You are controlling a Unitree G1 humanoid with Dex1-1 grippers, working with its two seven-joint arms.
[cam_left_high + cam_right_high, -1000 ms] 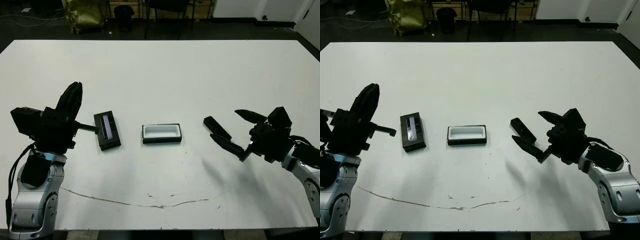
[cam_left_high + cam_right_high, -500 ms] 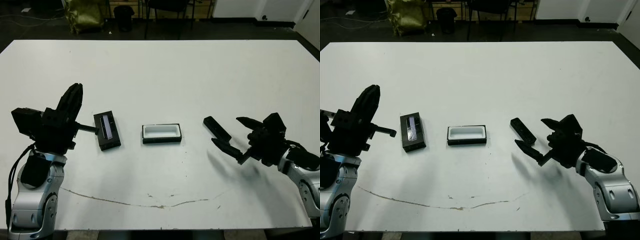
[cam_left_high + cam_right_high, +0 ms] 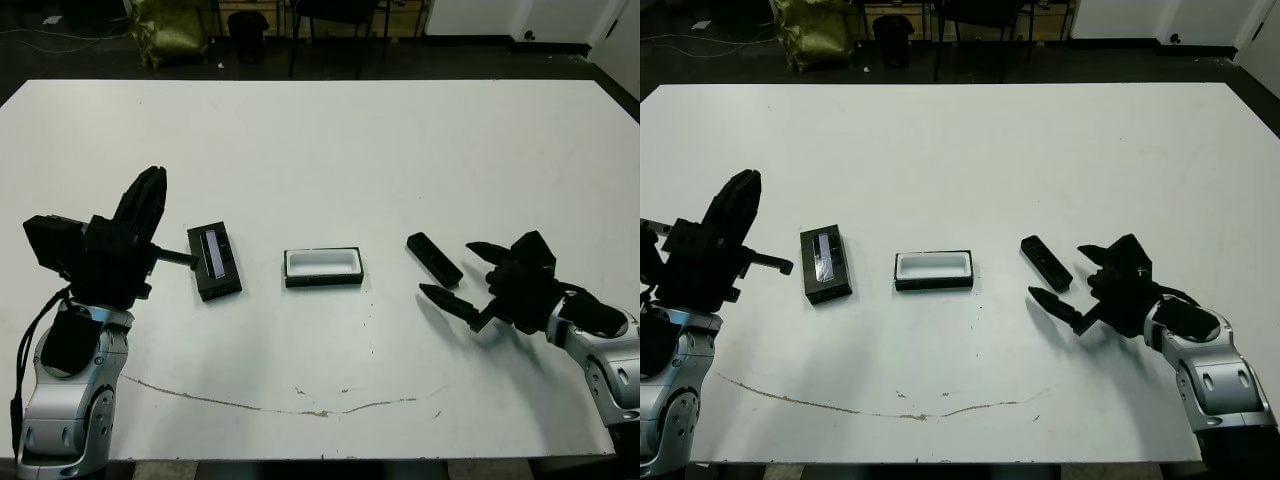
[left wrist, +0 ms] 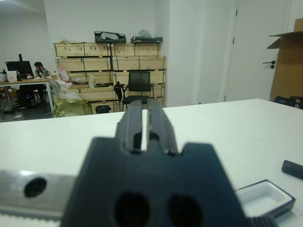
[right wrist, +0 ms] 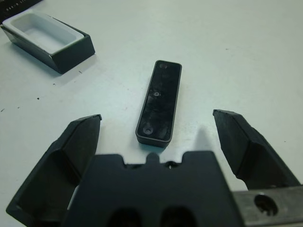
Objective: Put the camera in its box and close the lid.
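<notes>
Your right gripper [image 5: 156, 142], fingers spread, straddles the camera [image 5: 160, 102] to grasp it; left gripper [image 3: 140, 215] waits, nearly closed.

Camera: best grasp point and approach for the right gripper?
Likely mid-length, fingers across the narrow width. The camera is a slim bar lying flat on the table, so its two long edges are the only opposed faces within reach. Come from above. The right gripper is open and roughly lined up with the camera's long axis, one finger to each side. The box stands well clear.
</notes>
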